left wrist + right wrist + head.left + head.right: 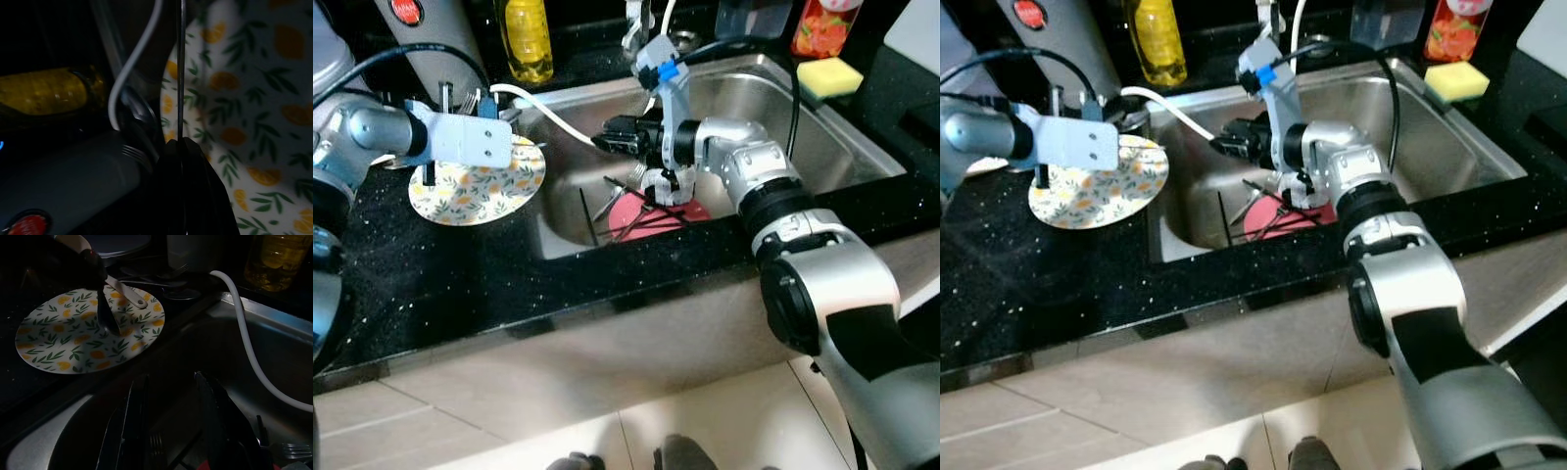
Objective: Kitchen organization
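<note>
A round plate with an orange-and-leaf print (pixel 480 186) lies on the black counter left of the steel sink (pixel 822 137). My left gripper (pixel 429 176) hangs over the plate's left part. Its fingertips (pixel 181 147) are shut on a thin metal utensil (pixel 181 73) seen edge-on. My right gripper (pixel 607 139) is held above the sink and points left toward the plate. It stands open (pixel 171 401) with nothing between the fingers. Below it a pink plate (pixel 690 211) on the sink floor holds dark sticks and a fork (pixel 288 449).
A white hose (pixel 553 113) runs from the counter into the sink. Behind the plate lie forks and spoons (pixel 171 284), beside a grey cylinder with a round red sticker (pixel 421 29). A yellow bottle (pixel 527 39), the tap (pixel 636 24), a red-labelled bottle (pixel 822 27) and a yellow sponge (pixel 829 76) line the back.
</note>
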Available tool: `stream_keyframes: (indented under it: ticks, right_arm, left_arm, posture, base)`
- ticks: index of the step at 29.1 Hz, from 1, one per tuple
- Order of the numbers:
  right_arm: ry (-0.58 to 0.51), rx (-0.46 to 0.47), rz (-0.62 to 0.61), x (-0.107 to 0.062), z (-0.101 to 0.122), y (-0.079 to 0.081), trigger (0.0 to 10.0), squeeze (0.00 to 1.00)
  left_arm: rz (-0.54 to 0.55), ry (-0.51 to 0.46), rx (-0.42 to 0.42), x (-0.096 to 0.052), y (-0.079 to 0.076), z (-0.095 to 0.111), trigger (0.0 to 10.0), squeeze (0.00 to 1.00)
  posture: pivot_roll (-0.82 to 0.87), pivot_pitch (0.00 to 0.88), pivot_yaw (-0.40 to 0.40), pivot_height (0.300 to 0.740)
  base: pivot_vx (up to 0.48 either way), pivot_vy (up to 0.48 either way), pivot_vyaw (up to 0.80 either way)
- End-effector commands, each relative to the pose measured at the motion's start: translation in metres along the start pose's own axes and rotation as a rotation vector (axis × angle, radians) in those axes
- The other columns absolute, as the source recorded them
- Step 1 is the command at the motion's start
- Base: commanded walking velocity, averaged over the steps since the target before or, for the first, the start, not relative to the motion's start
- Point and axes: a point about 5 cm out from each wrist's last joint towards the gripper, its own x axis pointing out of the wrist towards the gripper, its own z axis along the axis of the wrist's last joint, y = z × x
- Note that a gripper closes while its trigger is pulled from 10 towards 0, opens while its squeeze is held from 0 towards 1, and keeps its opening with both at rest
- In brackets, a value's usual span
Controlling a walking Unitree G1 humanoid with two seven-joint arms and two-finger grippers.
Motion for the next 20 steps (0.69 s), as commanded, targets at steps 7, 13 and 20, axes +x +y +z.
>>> stream_keyframes:
  ticks: [7, 13, 20]
  right_arm:
    - [-0.080, 0.008, -0.113, -0.011, 0.017, -0.015, 10.0, 0.00]
    - [-0.061, -0.008, -0.170, -0.024, 0.015, -0.027, 10.0, 0.00]
    - [0.004, -0.046, -0.338, -0.059, 0.006, -0.053, 10.0, 0.00]
  left_arm:
    - [0.065, -0.168, 0.024, 0.008, 0.029, 0.043, 10.0, 0.00]
    - [0.048, -0.231, -0.013, 0.026, 0.032, 0.066, 10.0, 0.00]
    - [0.069, -0.439, -0.234, 0.057, 0.041, 0.129, 10.0, 0.00]
  posture:
    - [-0.07, 0.093, 0.067, 0.740]
    - [-0.10, 0.095, 0.092, 0.740]
    - [-0.17, 0.110, 0.133, 0.740]
  base:
    - [0.000, 0.000, 0.00]
    - [0.000, 0.000, 0.00]
    - [0.000, 0.000, 0.00]
